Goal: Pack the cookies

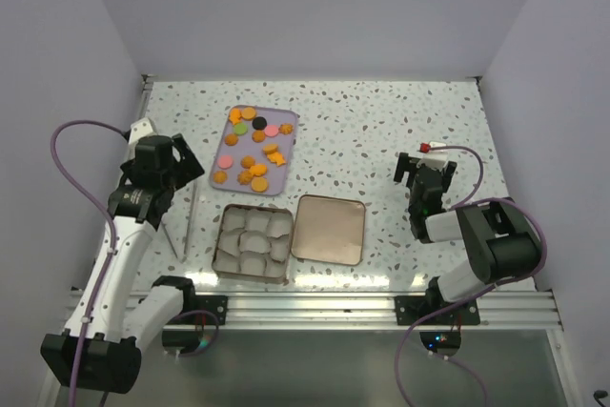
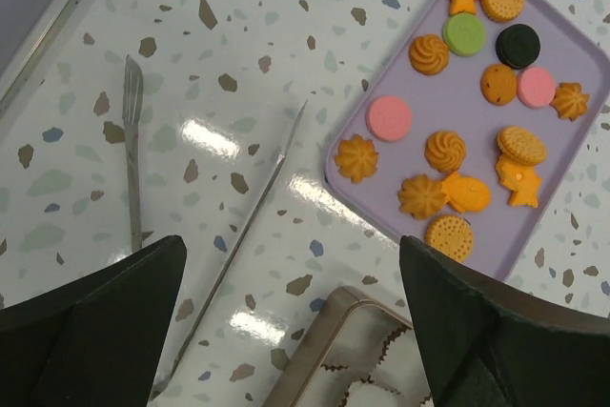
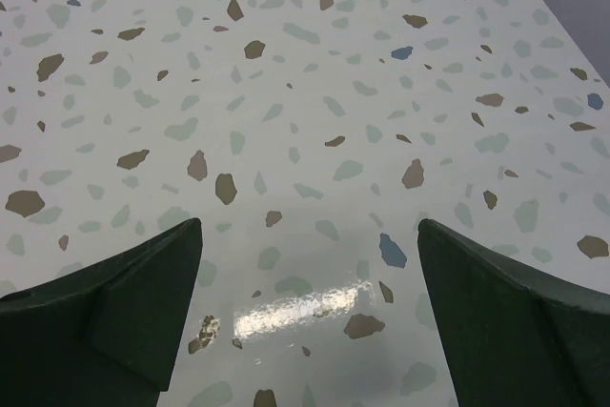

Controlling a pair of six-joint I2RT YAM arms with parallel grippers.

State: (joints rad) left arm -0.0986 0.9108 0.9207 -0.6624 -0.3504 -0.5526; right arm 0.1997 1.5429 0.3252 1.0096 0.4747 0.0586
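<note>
Left arm [image 1: 119,250] and right arm [image 1: 477,245] reach forward, jaws spread wide, gripping nothing.

The glossy terrazzo table [image 2: 286,45] is white, flecked with brown, grey-green and a few blue chips. The flat plastic tray [image 2: 474,119] is plain lilac. The small flat cookies [image 2: 445,151] are mostly orange, some of them dotted or ridged, with 2 pink, 1 green and 1 black in the left wrist view. The rectangular metal tin [image 1: 218,235] is bronze-brown and its lid [image 1: 329,229] a matte rose-copper; the pleated paper cups [image 1: 253,240] are white. The thin metal tongs [image 2: 250,226] are silver. The left gripper [image 2: 293,264] and the right gripper [image 3: 310,254] show dark green-black fingers. The cables [image 1: 71,169] are purple — the walls [image 1: 315,7] pale lilac-grey.
</note>
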